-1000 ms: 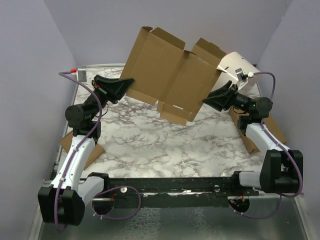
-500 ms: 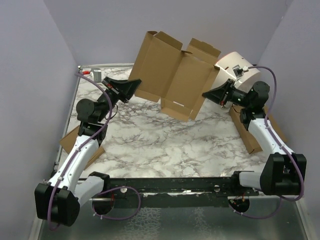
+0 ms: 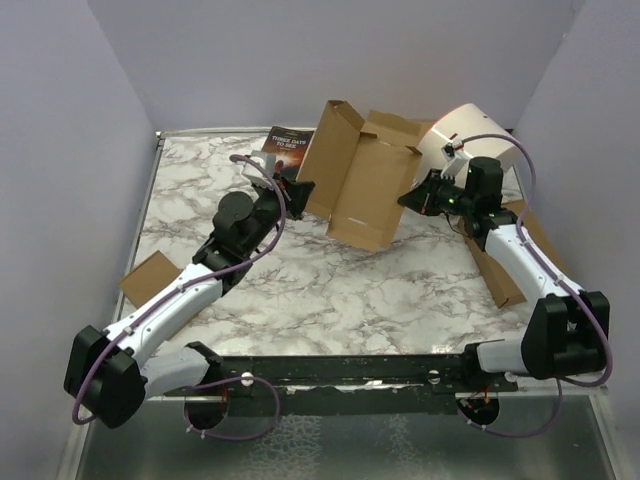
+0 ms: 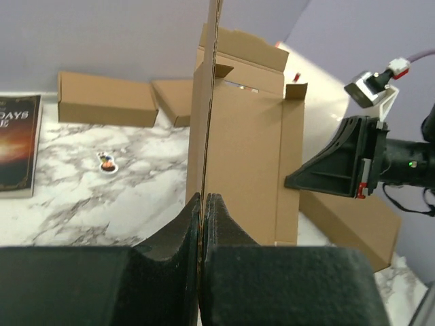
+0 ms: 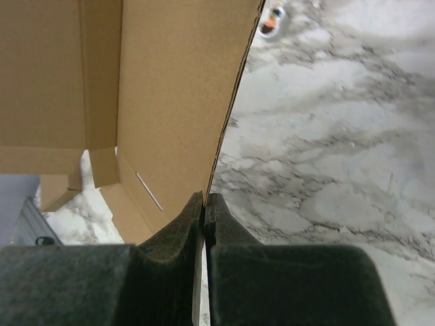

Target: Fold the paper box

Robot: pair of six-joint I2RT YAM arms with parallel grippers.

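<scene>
Top view: the paper box (image 3: 362,180) is held up over the far middle of the table (image 3: 330,290), a tilted, half-open sheet with loose flaps. The left gripper (image 3: 300,190) pinches its left edge and the right gripper (image 3: 408,200) pinches its right edge. A book (image 3: 285,143) lies just behind the left grip. Risk: if the arms pull or twist unevenly, the card tears or slips from one pinch and the sheet swings onto the book.

Left wrist view: jaws pressed together on one thin wall edge, with little card in the bite. It could slide out.

Right wrist view: jaws pressed together on the sheet edge. Pushing inward could crease the panel off its fold line. Can't tell whether the lower edge touches the table.
</scene>
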